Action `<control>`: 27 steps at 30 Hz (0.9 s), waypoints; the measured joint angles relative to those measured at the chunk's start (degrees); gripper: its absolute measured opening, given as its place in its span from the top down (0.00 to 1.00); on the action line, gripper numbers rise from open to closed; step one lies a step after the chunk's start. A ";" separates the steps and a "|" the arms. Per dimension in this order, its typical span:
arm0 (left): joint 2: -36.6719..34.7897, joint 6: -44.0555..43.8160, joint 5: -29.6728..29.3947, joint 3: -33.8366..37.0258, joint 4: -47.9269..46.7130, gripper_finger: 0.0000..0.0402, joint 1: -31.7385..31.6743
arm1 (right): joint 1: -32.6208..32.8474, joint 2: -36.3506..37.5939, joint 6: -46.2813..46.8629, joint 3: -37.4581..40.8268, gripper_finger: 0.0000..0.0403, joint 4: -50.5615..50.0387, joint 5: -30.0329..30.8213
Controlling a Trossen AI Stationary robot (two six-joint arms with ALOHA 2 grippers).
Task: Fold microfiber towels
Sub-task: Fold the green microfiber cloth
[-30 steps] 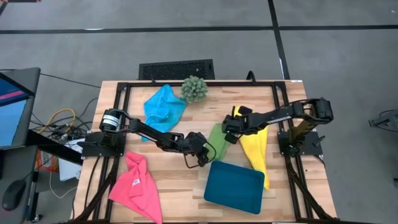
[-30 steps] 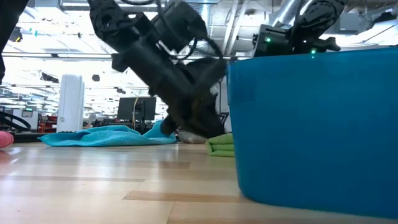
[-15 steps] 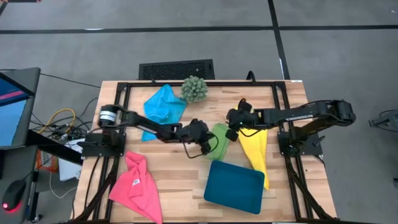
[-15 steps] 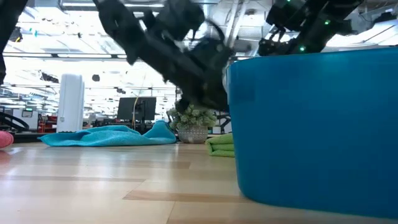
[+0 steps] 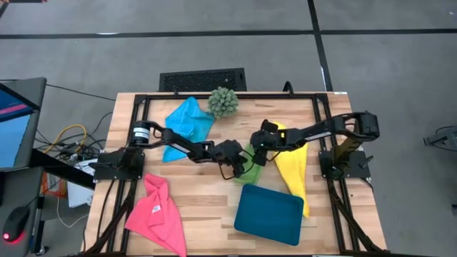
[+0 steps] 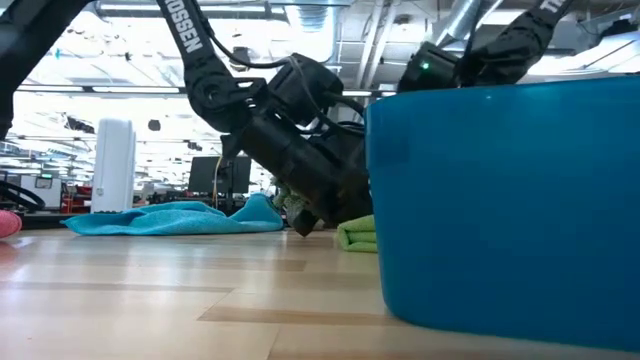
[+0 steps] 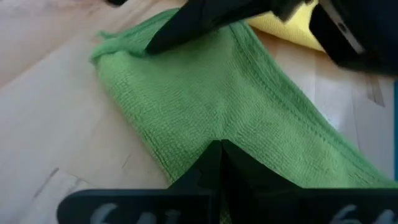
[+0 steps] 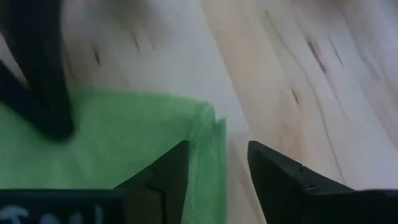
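With our left hand (image 5: 238,169) pinched shut on the lime green towel (image 7: 217,112) mid-bench beside the teal tray (image 5: 271,214), and our right hand (image 8: 214,163) parted over its corner, we should square edges before creasing.

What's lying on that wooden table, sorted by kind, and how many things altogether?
Soft microfiber towels: 4 — sky blue, lime green, yellow, hot pink
Dark teal rigid rectangular tray: 1
Spiky green ball plant: 1
Total: 6
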State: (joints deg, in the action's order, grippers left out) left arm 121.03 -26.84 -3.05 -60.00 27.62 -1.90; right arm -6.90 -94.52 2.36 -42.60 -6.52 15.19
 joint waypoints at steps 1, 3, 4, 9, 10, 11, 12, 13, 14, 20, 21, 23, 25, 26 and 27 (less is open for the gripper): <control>0.00 -0.02 -0.21 -0.06 -0.06 1.00 0.07 | -0.09 -0.80 -0.40 -0.26 0.52 0.89 0.09; 0.00 -0.09 -0.32 -0.12 -0.06 1.00 0.14 | -0.57 -1.44 -0.42 -0.43 0.52 0.35 0.71; 0.00 -0.41 -0.31 -0.20 -0.08 1.00 0.18 | -0.86 -1.34 0.20 -0.48 0.52 -0.28 2.13; 0.00 -0.37 -1.35 -0.22 -0.75 1.00 0.59 | -3.17 0.61 3.67 -0.58 0.55 -7.46 7.87; 0.00 -0.24 -1.34 -0.22 -0.74 1.00 0.62 | -3.55 1.52 4.07 -0.68 0.56 -7.75 8.34; 0.00 -0.21 -1.32 -0.22 -0.74 1.00 0.65 | -3.88 2.71 4.16 -0.70 0.56 -8.35 8.13; 0.00 -0.18 -1.47 -0.22 -0.81 1.00 0.66 | -4.14 4.02 4.05 -0.61 0.57 -8.23 7.02; 0.00 -0.15 -1.62 -0.22 -0.86 1.00 0.68 | -4.22 4.96 3.60 -0.60 0.58 -6.02 4.86; 0.00 -0.14 -1.66 -0.22 -0.84 1.00 0.70 | -4.15 5.56 2.87 -0.71 0.58 -3.25 2.31; 0.00 0.12 -1.87 -0.20 -0.79 1.00 0.86 | -2.78 2.69 -1.63 -0.73 0.58 4.02 -3.56; 0.00 0.12 -2.10 -0.20 -0.84 1.00 0.94 | -2.69 1.33 -1.86 -0.73 0.58 4.74 -3.92; 0.01 0.12 -2.36 -0.20 -0.84 1.00 1.17 | -2.54 -1.22 -1.89 -0.66 0.58 4.81 -5.36; 0.02 0.12 -2.37 -0.20 -0.90 1.00 1.23 | -2.53 -3.98 -1.86 -0.87 0.58 5.80 -5.93; 0.02 0.11 -2.31 -0.20 -0.90 1.00 1.23 | -2.49 -4.82 -1.35 -1.02 0.58 5.86 -5.48; 0.02 0.10 -2.32 -0.20 -0.93 1.00 1.24 | -2.56 -5.35 -0.60 -1.36 0.58 5.30 -4.54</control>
State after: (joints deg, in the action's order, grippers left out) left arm 121.05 -26.74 -5.37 -60.20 26.69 -0.66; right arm -9.46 -99.87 1.76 -43.96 -1.22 10.65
